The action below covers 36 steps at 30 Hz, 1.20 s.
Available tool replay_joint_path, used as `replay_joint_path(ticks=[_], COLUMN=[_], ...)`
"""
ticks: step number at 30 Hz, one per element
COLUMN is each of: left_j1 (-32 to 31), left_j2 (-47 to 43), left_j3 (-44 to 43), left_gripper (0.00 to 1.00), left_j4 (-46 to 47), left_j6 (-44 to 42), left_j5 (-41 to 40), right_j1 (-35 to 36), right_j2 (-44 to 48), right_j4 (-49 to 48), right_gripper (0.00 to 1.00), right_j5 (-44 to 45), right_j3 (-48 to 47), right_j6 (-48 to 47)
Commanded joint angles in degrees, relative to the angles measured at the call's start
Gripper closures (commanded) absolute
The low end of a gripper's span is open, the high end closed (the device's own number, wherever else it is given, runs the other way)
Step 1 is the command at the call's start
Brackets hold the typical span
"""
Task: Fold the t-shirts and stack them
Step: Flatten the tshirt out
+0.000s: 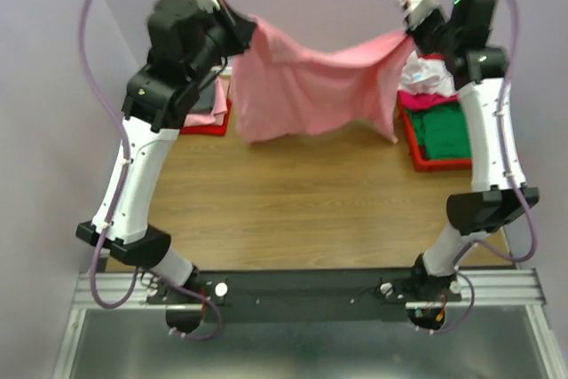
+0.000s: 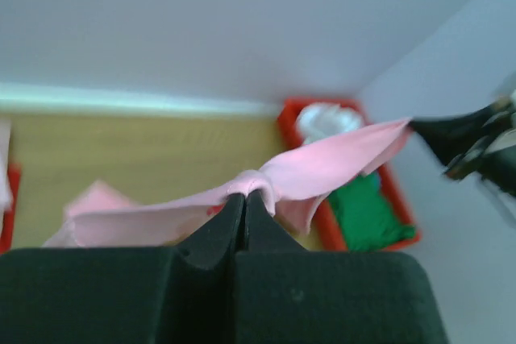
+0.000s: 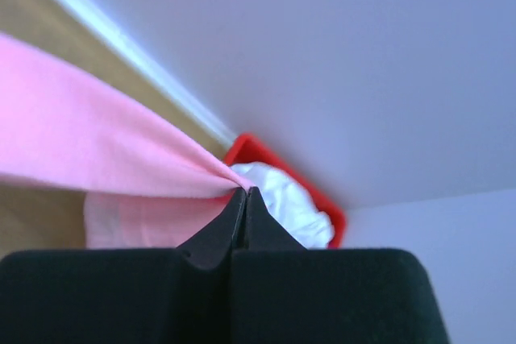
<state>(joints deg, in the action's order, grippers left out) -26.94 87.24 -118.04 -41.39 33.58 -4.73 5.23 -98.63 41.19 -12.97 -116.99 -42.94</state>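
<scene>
A light pink t-shirt (image 1: 306,86) hangs in the air, stretched between both grippers above the far part of the wooden table (image 1: 302,201). My left gripper (image 1: 251,28) is shut on its left corner; in the left wrist view the cloth (image 2: 322,168) bunches at the gripper's tips (image 2: 244,195). My right gripper (image 1: 406,35) is shut on the right corner; in the right wrist view the cloth (image 3: 89,147) pinches at the gripper's tips (image 3: 245,191). The shirt's lower edge hangs near the table. No neck tag shows.
A red tray (image 1: 439,163) at the back right holds green (image 1: 444,129), magenta and white shirts (image 3: 282,199). A second red tray (image 1: 209,126) at the back left holds dark and pink cloth, partly hidden by my left arm. Purple walls close in on both sides.
</scene>
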Motion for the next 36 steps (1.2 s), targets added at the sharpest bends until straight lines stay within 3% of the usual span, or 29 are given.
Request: replay_joint_path(ticks=[1, 4, 7, 10, 13, 16, 19, 23, 28, 32, 36], left_j1=[0.2, 0.3, 0.3, 0.3, 0.2, 0.2, 0.1, 0.1, 0.1, 0.0, 0.1], left_j2=[-1.6, -9.7, -17.0, -23.9, -32.2, -39.1, -47.6, -59.3, -66.8, -65.3, -55.6], left_j3=[-18.2, -17.4, -6.6, 3.2, 19.8, 30.8, 50.3, 64.5, 72.9, 75.9, 72.9], left_gripper=[1.00, 1.00, 1.00, 1.00, 1.00, 1.00, 1.00, 1.00, 1.00, 1.00, 1.00], left_j4=[4.6, 9.3, 14.9, 15.0, 13.9, 11.3, 6.8, -1.8, -13.2, -10.5, 2.3], left_j6=[-4.9, -5.6, -4.5, -2.1, 1.2, 4.6, 9.4, 16.0, 18.4, 18.5, 14.2], left_j5=[-0.5, 0.8, 2.6, 6.9, 12.7, 20.8, 27.0, 31.6, 34.1, 33.5, 24.4], right_j1=[-0.2, -0.1, -0.2, -0.1, -0.1, -0.1, -0.2, -0.1, -0.2, -0.2, -0.1], right_j2=[0.1, 3.3, 9.3, 17.6, 27.6, 36.5, 44.4, 53.0, 59.6, 59.3, 49.1], right_j4=[-0.8, -1.6, -2.1, -2.1, -1.6, 3.4, 13.2, 25.8, 29.0, 26.9, 11.0], right_gripper=[1.00, 1.00, 1.00, 1.00, 1.00, 1.00, 1.00, 1.00, 1.00, 1.00, 0.99], right_j5=[0.0, -1.6, -2.4, -3.8, -6.7, -10.0, -15.9, -17.4, -6.6, -6.9, -4.8], right_j3=[-15.2, -16.9, -13.1, -2.3, 14.2, 27.9, 40.1, 54.7, 65.7, 64.6, 62.2], right_j6=[5.3, 6.2, 5.0, 1.7, -3.5, -7.0, -12.8, -20.5, -21.8, -18.6, -11.6])
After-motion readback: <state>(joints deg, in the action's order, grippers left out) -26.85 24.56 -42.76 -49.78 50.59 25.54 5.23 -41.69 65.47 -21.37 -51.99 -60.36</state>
